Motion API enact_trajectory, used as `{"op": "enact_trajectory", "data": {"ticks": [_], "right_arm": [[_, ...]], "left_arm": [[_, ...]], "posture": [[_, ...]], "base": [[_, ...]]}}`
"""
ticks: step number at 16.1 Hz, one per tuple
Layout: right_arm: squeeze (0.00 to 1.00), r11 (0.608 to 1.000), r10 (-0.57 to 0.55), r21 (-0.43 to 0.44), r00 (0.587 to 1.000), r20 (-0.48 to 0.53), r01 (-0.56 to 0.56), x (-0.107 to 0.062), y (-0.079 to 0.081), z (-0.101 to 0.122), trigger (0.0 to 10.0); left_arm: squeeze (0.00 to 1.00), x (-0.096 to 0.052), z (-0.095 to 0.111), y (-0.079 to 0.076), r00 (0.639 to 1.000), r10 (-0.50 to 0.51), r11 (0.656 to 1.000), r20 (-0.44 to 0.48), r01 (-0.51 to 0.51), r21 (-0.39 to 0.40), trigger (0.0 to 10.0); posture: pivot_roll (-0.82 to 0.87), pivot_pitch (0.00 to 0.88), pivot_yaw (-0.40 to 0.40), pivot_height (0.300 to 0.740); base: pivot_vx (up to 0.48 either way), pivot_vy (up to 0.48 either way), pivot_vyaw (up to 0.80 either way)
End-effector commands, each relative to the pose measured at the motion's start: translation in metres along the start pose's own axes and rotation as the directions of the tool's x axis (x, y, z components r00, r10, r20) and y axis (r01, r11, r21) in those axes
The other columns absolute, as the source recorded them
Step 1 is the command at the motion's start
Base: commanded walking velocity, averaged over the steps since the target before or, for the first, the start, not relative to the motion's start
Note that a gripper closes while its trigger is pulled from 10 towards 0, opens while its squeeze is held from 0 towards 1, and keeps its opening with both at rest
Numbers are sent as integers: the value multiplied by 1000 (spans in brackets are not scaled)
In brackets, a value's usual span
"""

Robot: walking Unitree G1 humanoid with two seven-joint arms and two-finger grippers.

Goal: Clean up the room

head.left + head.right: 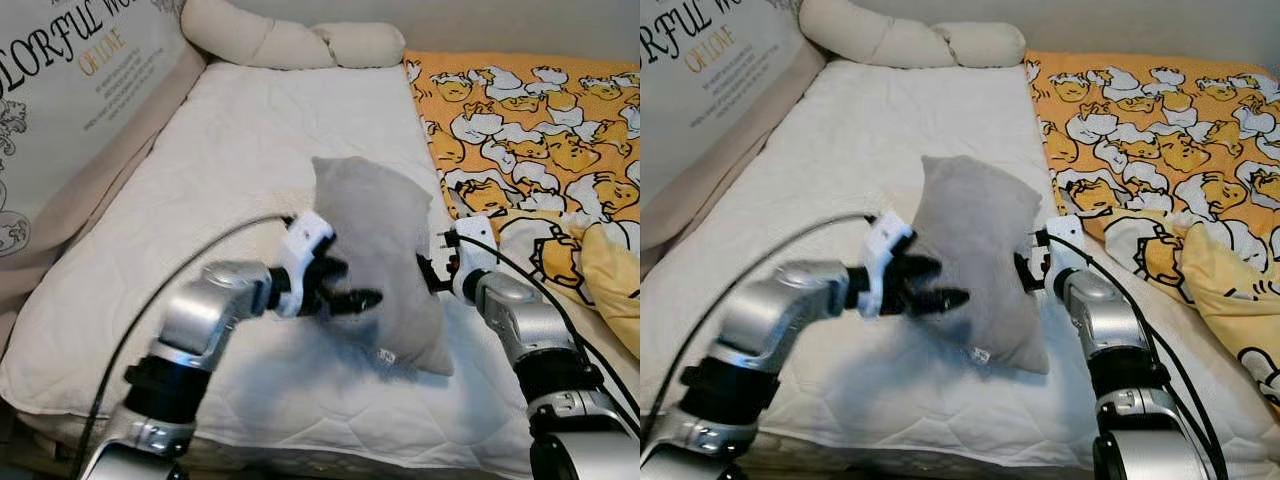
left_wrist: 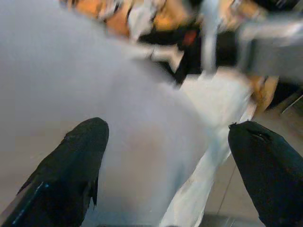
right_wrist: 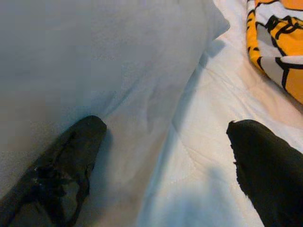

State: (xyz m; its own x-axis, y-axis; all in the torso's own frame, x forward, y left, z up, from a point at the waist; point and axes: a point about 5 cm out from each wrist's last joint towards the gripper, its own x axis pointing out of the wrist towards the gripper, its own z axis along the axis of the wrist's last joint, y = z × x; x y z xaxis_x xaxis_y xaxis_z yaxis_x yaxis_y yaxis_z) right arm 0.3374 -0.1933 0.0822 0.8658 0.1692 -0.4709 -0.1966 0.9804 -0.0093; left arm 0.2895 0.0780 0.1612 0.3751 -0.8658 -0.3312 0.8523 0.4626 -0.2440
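Observation:
A grey pillow (image 1: 380,250) lies on the white mattress (image 1: 220,150). My left gripper (image 1: 350,287) moves above the pillow, open, with its fingers (image 2: 71,175) spread over the grey cloth (image 2: 71,71). On the pillow's right edge my right gripper (image 1: 432,272) pushes in, also open. One of its fingers (image 3: 61,170) lies against the pillow (image 3: 94,47) and the other sits over the sheet. The pillow rests on the bed, not inside either gripper.
An orange duck-print blanket (image 1: 530,120) covers the right side of the bed, bunched at its near end. A long cream bolster (image 1: 290,40) lies at the far end. A lettered cushion panel (image 1: 70,90) leans along the left side. The mattress's front edge runs just below my arms.

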Motion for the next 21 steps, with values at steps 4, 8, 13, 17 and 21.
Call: {"op": "enact_trajectory", "data": {"ticks": [4,8,13,17,21], "right_arm": [[1000,997,-71,40,997,38,69,-10,-18,-1,10000],[1000,976,-141,188,979,144,113,-13,-34,5,10000],[1000,802,-104,596,977,184,-27,2,-27,-14,10000],[1000,703,48,681,969,244,-207,13,4,-12,10000],[1000,691,215,669,961,173,-275,21,44,-28,10000]], "left_arm": [[1000,-24,31,6,996,21,997,88,-27,72,10000],[1000,-18,26,65,913,359,933,196,-354,-63,10000],[1000,-13,-12,117,747,639,763,183,-587,-270,10000],[1000,-19,-57,122,679,729,637,91,-624,-453,10000],[1000,17,-76,95,796,580,650,171,-326,-687,10000]], "posture": [[-104,0,37,740],[-129,0,50,740],[-185,47,88,740],[-211,103,107,740],[-211,106,98,740]], "base": [[0,0,0],[0,0,0],[0,0,0],[0,0,0],[0,0,0]]}}
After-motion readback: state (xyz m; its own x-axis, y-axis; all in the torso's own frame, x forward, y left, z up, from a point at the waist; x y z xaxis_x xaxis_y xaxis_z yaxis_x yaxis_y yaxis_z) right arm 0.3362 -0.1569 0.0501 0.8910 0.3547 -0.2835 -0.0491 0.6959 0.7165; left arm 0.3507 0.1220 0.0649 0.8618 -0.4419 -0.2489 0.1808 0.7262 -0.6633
